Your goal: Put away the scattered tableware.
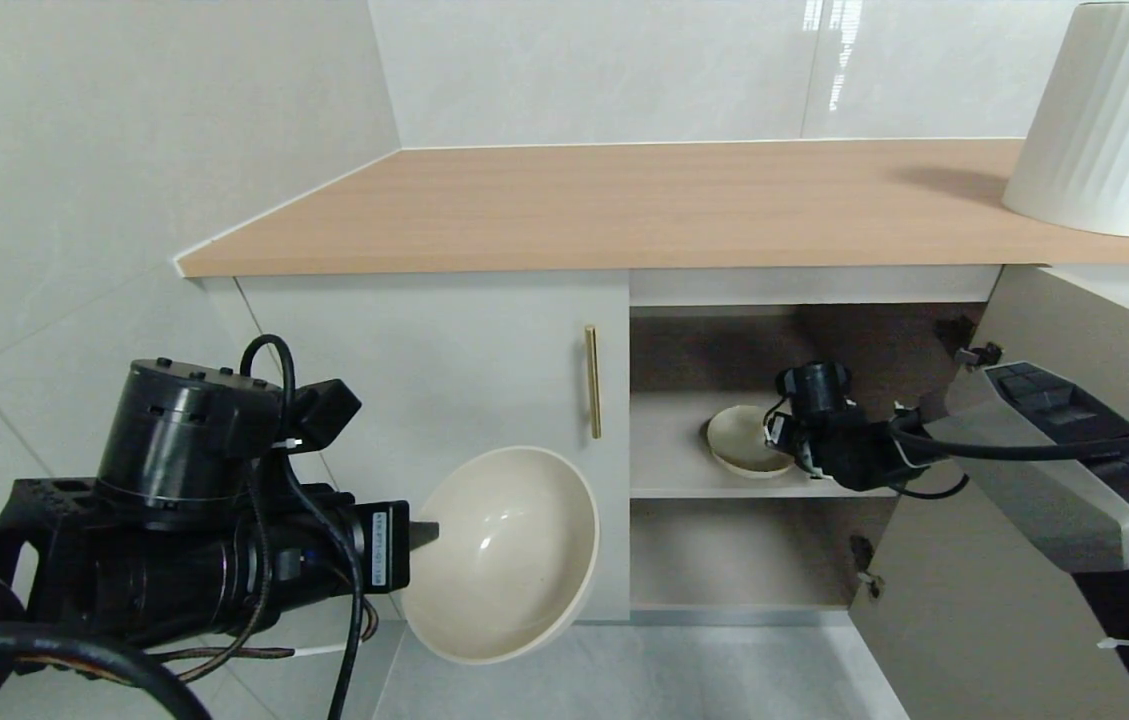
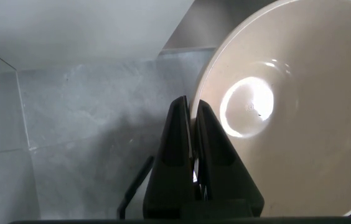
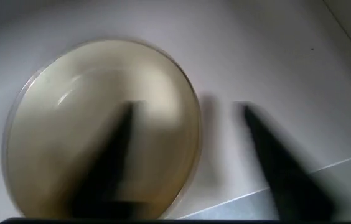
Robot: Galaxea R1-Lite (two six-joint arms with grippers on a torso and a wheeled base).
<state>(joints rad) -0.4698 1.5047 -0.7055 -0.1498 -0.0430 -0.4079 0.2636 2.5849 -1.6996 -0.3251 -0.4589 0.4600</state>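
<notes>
My left gripper (image 1: 424,533) is shut on the rim of a large cream bowl (image 1: 499,553), held tilted in the air in front of the closed left cabinet door. The left wrist view has both fingers (image 2: 182,134) pinching that bowl (image 2: 287,106) at its rim. My right gripper (image 3: 188,124) stands open just above a smaller cream dish (image 3: 101,124) on the cabinet shelf, one finger over the dish and the other beyond its rim. The head view places that dish (image 1: 742,440) on the middle shelf (image 1: 669,450), with the right arm reaching into the cabinet.
The right cabinet door (image 1: 1024,480) hangs open beside the right arm. A wooden countertop (image 1: 624,200) runs above, with a white ribbed container (image 1: 1114,120) at its right end. The left door carries a gold handle (image 1: 592,380). Grey tiled floor (image 1: 644,670) lies below.
</notes>
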